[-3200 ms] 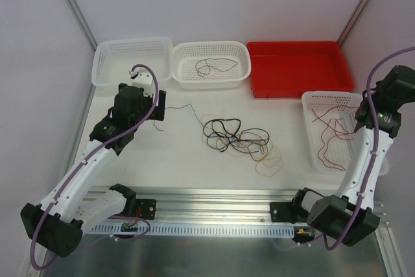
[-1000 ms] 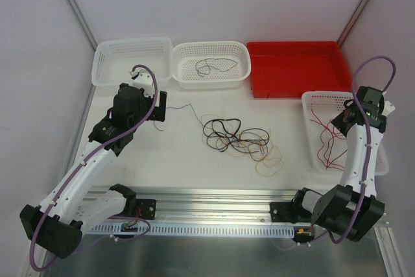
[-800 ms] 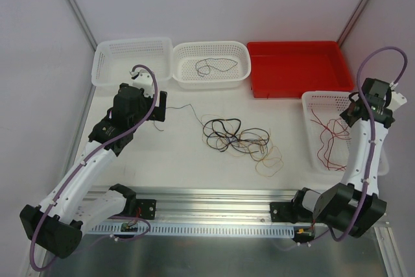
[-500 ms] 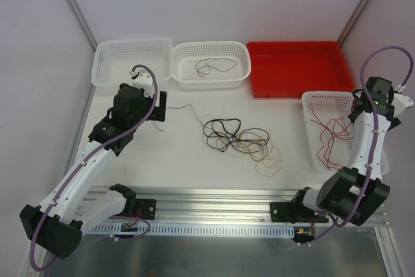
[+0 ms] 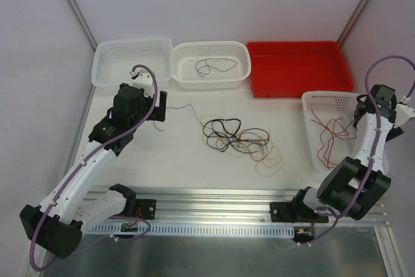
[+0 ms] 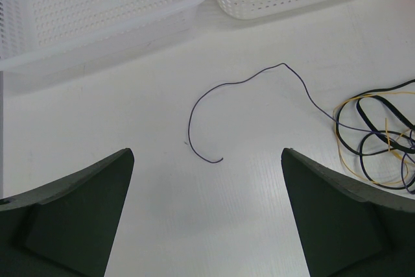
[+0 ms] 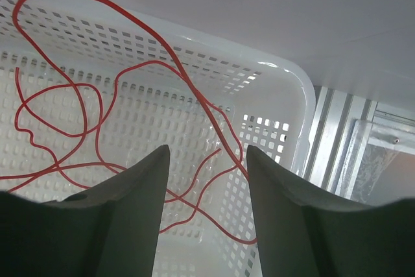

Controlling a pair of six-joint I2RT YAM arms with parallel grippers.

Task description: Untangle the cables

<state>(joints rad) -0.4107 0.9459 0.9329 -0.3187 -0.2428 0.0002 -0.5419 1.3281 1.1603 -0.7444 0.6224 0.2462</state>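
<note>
Left pincer (image 6: 207,154) gapes wide over a dark cable (image 6: 283,65); right pincer (image 7: 207,150), narrowly parted, empty, above red cables (image 7: 130,21)

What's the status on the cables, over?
Left claw open over loose dark wire. Right claw open over red cable in basket. Tangle mid-table, nothing blocking.

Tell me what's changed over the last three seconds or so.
The right arm moved down and slightly inward, so the right gripper now sits open over the white basket's outer side, above the red cable lying inside. It opened and released a red cable. The left gripper, open, and the cable tangle stayed put.
</note>
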